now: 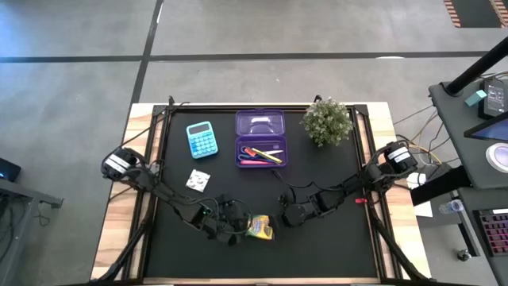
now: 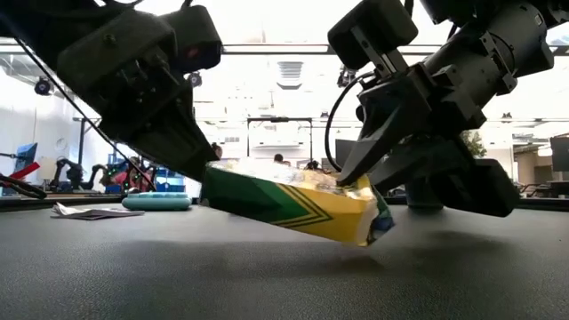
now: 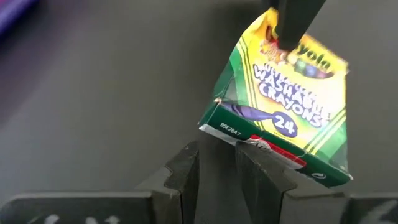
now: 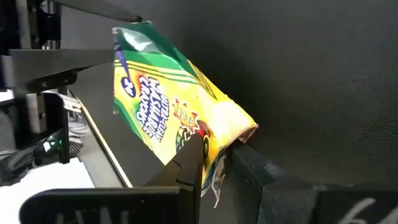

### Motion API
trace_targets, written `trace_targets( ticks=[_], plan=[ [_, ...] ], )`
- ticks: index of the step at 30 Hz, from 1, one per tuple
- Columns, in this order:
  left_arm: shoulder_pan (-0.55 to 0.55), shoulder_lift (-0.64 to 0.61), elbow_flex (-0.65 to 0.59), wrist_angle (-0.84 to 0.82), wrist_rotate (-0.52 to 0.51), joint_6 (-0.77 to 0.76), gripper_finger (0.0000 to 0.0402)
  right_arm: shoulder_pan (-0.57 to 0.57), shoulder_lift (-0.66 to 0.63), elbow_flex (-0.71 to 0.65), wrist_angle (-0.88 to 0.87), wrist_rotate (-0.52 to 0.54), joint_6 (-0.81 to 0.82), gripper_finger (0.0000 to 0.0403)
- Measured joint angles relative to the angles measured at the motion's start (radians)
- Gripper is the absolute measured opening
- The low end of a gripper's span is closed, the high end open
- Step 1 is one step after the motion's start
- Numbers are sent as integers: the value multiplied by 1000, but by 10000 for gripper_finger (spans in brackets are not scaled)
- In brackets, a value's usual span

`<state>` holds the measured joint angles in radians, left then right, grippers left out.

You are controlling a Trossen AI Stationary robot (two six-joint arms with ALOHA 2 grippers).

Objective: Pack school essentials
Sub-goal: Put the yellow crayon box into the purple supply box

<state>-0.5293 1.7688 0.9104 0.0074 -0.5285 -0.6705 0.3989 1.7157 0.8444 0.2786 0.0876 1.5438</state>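
High view: the crayon box (image 1: 260, 228) lies near the front middle of the black table (image 1: 333, 246), with the left gripper (image 1: 235, 230) at its left end and the right gripper (image 1: 279, 216) at its right end. Behind them stands an open purple pencil case (image 1: 260, 138) holding red, pink and yellow pens (image 1: 262, 153). A blue calculator (image 1: 202, 139) lies to the left of the case, a potted plant (image 1: 327, 121) to its right, and a small white patterned packet (image 1: 198, 180) sits in front of the calculator. None of these touch the crayon box.

Low view: the crayon box (image 2: 293, 206) is tilted and appears lifted off the mat, one end under the left gripper (image 2: 206, 171), the other end pinched by the right gripper (image 2: 360, 185). The packet (image 2: 89, 212) and the calculator's edge (image 2: 156, 202) lie far back on the table.

Left wrist view: the left gripper (image 3: 216, 163) is open at the bottom edge of the crayon box (image 3: 283, 109); a finger (image 3: 292, 22) of the right gripper presses on the far end of the box.

Right wrist view: the right gripper (image 4: 213, 160) is closed on the crumpled end flap of the crayon box (image 4: 168, 106), which slants away toward the left arm.
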Motion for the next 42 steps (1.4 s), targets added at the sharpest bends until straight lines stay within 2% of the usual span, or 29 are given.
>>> trace_targets(
  ticks=[12,25,42],
  plan=[
    [24,-34,8,-41,-28,55,90,-49,-1,13,-27,32,-47,47],
    [38,-47,8,-101,-30,51,90,-55,-5,13,-37,48,-11,29],
    [38,-55,6,-334,-21,47,90,-66,-10,14,-26,68,-15,9]
  ],
)
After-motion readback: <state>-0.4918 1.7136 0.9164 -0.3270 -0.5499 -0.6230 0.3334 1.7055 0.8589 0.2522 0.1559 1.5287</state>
